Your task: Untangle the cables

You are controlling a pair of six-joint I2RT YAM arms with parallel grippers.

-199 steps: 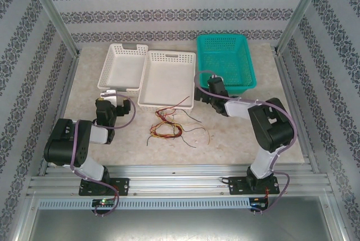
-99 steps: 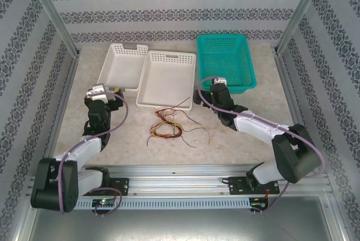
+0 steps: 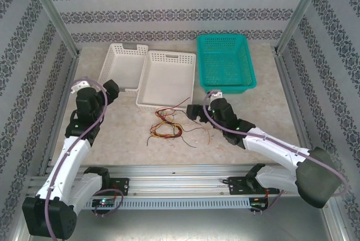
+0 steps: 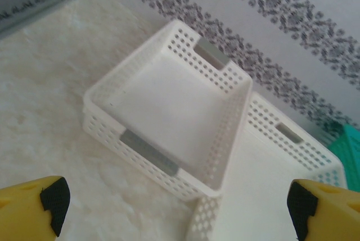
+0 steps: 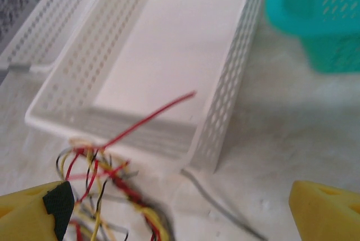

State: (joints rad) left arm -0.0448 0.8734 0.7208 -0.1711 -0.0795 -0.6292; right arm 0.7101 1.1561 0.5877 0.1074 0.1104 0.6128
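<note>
1. The right gripper (image 5: pixel 180 213) is spread wide with nothing between its fingers. The cables (image 5: pixel 107 190) lie knotted on the table (image 3: pixel 264 112) just ahead of it and below, off to one fingertip, against the near wall of the middle white basket (image 5: pixel 169 55).
2. The left gripper (image 4: pixel 175 204) is also wide open and empty. It hangs over bare table with the outer white basket (image 4: pixel 169 117) straight ahead, and the cables are well apart from it.
3. Closing on the thick of the knot would likely catch several wires at once, so a pull would tighten the tangle.
4. One red wire (image 5: pixel 152 117) arches up across the basket wall ahead. Dragging it could snag it in the holes and shift the light basket.
5. With nothing pinning the bunch, a one-sided pull may simply slide the whole bunch along.
6. The right wrist view is blurred, so the crossings cannot be traced. The knot's near part is cut off at the frame edge, and the number of wires is unclear. From above they are too thin to follow.
</note>
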